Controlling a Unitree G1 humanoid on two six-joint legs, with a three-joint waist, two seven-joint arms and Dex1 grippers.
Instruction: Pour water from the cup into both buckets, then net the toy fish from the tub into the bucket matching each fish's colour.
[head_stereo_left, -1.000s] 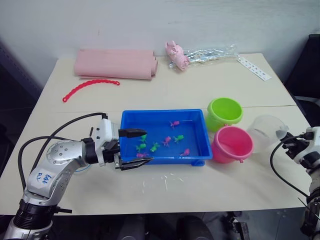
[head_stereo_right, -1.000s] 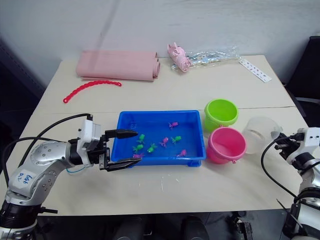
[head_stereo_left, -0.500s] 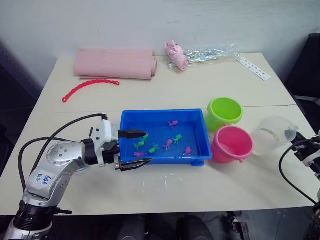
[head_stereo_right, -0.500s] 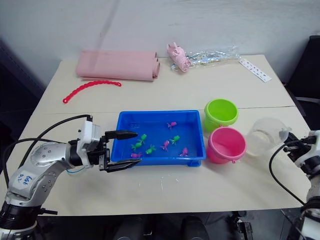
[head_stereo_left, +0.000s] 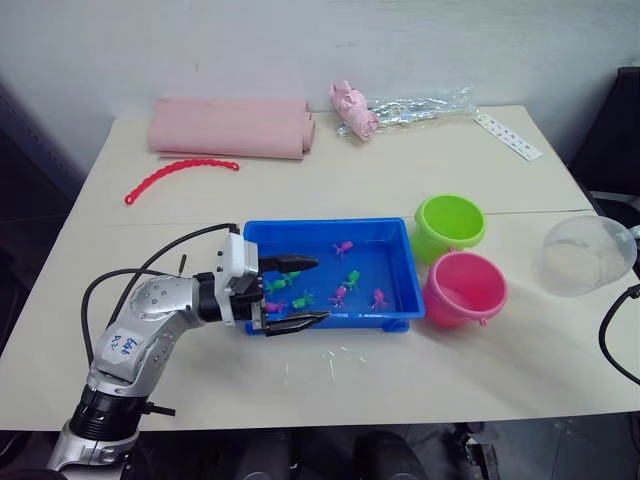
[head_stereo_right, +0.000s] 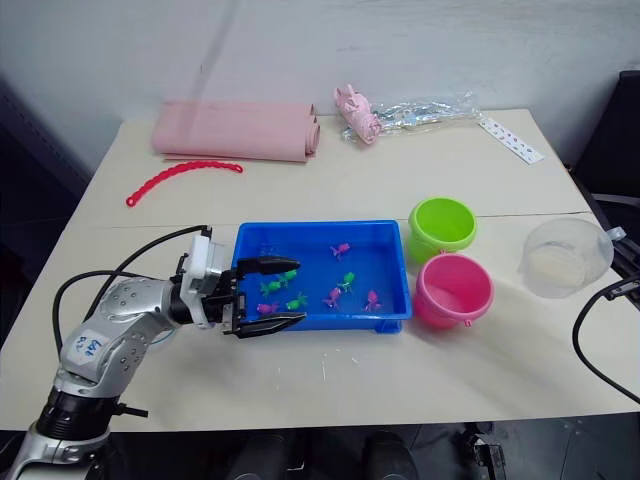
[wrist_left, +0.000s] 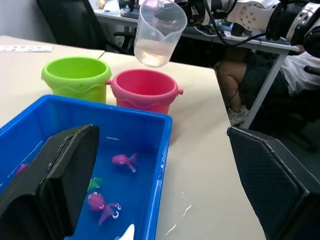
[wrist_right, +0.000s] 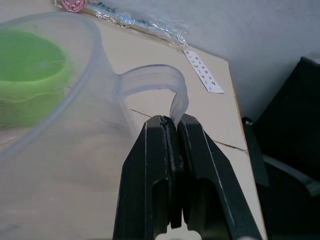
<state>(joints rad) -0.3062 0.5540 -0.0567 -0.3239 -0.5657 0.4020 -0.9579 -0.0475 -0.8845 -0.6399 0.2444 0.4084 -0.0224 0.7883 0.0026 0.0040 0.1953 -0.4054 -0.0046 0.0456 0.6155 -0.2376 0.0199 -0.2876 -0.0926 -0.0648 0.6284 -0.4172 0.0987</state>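
Now, right gripper (wrist_right: 172, 130): fingers pressed together on the cup's thin handle, a slim hold, so tip slowly.
Cup (head_stereo_left: 583, 256): lifted, some water inside, off the pink bucket's outer side, not yet over it.
Pink bucket (head_stereo_left: 465, 288): nearest target; bring the lip above its mouth first.
Green bucket (head_stereo_left: 450, 225): touching the pink bucket, behind it.
Left gripper (head_stereo_left: 300, 293): fingers spread, empty, across the tub's (head_stereo_left: 400, 308) end farthest from the pink bucket.
Toy fish (head_stereo_left: 340, 294): floating inside the tub.

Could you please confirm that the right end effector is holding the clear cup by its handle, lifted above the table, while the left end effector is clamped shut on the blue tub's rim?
Not quite. The right end effector does pinch the clear cup by its handle, lifted above the table. But the left end effector is open, its fingers spread at the blue tub; the left wrist view shows this.
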